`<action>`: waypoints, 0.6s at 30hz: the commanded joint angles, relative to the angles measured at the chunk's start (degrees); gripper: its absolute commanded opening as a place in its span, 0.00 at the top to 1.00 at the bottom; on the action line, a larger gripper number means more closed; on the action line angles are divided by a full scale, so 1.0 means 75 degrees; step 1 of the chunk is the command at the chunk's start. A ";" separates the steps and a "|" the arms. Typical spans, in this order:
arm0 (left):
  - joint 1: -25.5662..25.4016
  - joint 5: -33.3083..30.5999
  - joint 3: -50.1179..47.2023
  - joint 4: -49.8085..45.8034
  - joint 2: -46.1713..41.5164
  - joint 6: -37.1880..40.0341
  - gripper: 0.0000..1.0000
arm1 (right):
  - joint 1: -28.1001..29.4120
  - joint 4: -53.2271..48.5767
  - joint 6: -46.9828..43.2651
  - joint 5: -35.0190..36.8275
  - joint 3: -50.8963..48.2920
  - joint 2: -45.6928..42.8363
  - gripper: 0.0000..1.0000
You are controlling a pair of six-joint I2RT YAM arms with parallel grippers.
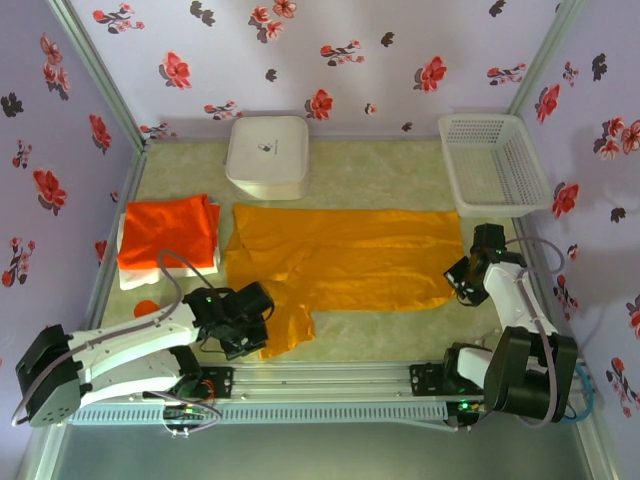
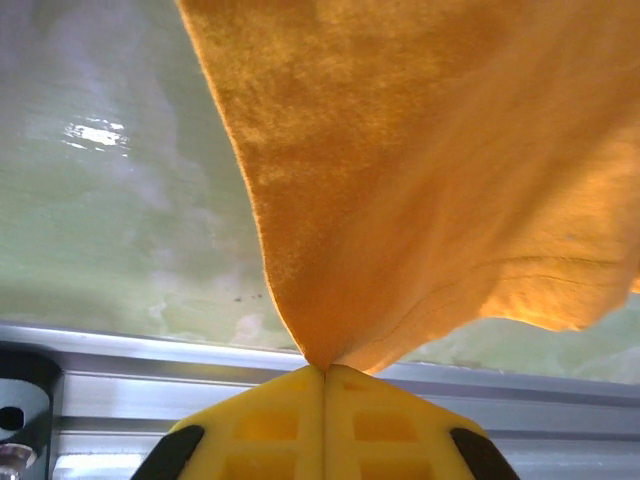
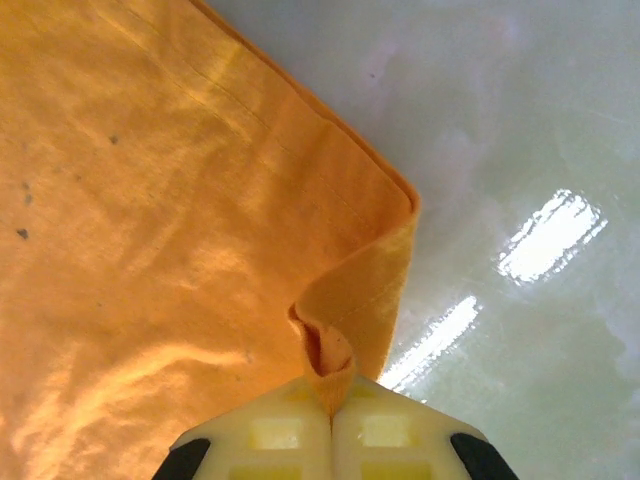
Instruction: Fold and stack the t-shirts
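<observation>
A mustard yellow-orange t-shirt (image 1: 345,255) lies spread across the middle of the table. My left gripper (image 1: 252,322) is shut on its near left sleeve; in the left wrist view the cloth (image 2: 420,170) rises from the closed jaws of that gripper (image 2: 324,372). My right gripper (image 1: 462,272) is shut on the shirt's near right corner, and the right wrist view shows the hem (image 3: 345,330) pinched in its jaws (image 3: 331,405). A folded red-orange t-shirt (image 1: 165,230) rests on a folded white t-shirt (image 1: 135,277) at the left.
A white rounded plastic box (image 1: 267,155) stands at the back centre. A white lattice basket (image 1: 492,160) sits at the back right. An aluminium rail (image 1: 330,380) runs along the near edge. A small orange disc (image 1: 146,307) lies by the left arm.
</observation>
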 commanded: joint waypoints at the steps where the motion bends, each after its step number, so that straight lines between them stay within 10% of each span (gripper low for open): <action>1: 0.0139 -0.0286 0.0479 -0.0557 -0.0180 0.0460 1.00 | -0.0059 -0.0631 0.0090 0.0245 -0.0175 -0.0200 1.00; 18: 0.3170 0.0157 0.2764 -0.1543 0.0297 0.3476 1.00 | -0.0228 -0.0829 -0.0127 -0.0136 0.0812 0.0101 1.00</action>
